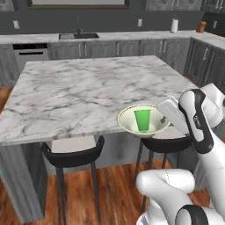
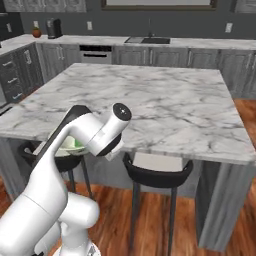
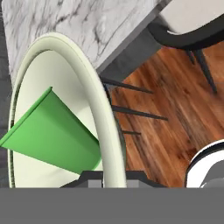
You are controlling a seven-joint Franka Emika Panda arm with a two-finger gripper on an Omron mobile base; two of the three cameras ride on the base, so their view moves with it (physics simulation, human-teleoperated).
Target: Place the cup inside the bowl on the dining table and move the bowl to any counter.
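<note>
The cup is set upright inside the bowl. The bowl is held in the air at the dining table's near edge, above a stool.

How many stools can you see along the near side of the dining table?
2. One stool left of the bowl, another right beneath the bowl. More may be hidden behind the arm.

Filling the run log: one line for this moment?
cup: upright in bowl | bowl: held in the air at dining table near edge | fingers: straddling bowl rim | counter: not reached
</note>
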